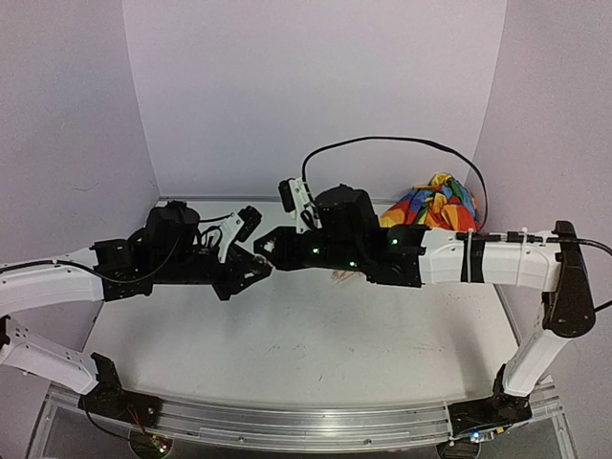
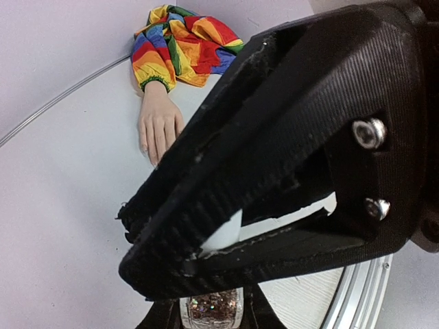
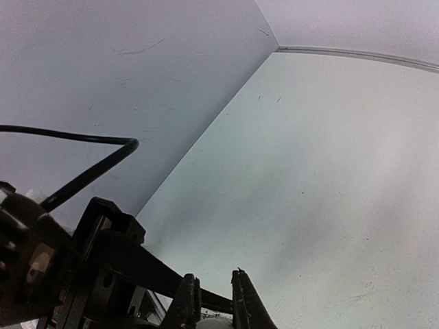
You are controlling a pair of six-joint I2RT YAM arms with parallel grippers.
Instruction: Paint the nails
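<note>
The peach mannequin hand [image 2: 159, 127] lies flat on the table, fingers pointing toward me, with its pale nails [image 2: 151, 152] at the tips. Its rainbow sleeve [image 2: 182, 41] bunches behind it at the back wall [image 1: 435, 206]. In the top view the right arm covers most of the hand. My left gripper [image 2: 212, 310] is shut on a small glitter polish bottle [image 2: 212, 305]. My right gripper [image 3: 214, 301] is shut on the bottle's white cap [image 2: 225, 233], directly over the bottle. The two grippers meet at mid-table [image 1: 265, 258], left of the hand.
The white table [image 1: 287, 335] is enclosed by pale walls at the back and sides. A metal rail [image 1: 287, 421] runs along the near edge. A black cable [image 1: 402, 143] arcs above the right arm.
</note>
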